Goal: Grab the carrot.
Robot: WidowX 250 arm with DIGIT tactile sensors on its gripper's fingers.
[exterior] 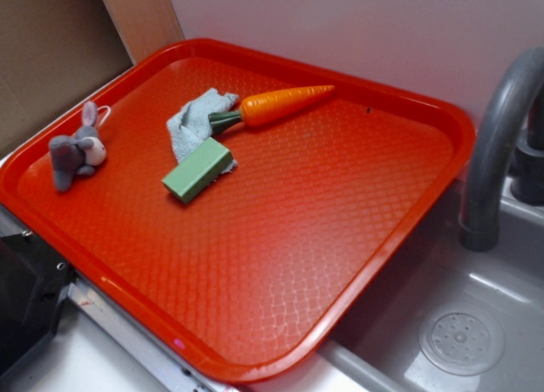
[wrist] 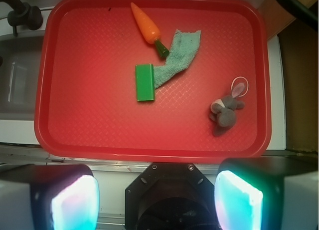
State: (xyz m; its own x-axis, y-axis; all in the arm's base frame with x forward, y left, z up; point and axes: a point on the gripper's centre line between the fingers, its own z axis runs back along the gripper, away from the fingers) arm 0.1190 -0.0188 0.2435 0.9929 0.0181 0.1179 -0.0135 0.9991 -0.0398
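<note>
Gripper (wrist: 157,202): pads spread wide apart, nothing between them, high above tray's near edge.
Carrot (wrist: 146,24): far ahead, slightly left of gripper centre, lying diagonal on tray (wrist: 89,125), stem touching cloth (wrist: 179,55).
Block (wrist: 145,82): between gripper and carrot.
Risk: long reach; glossy tapered body likely slips, or pads snag cloth or block.

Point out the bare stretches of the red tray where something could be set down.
The tray is bare across its whole sink-side half, and along the near rim below the green block. It is crowded in the far corner: carrot, cloth and block bunch together, the plush bunny by the rim. The gripper is open, off the tray.
</note>
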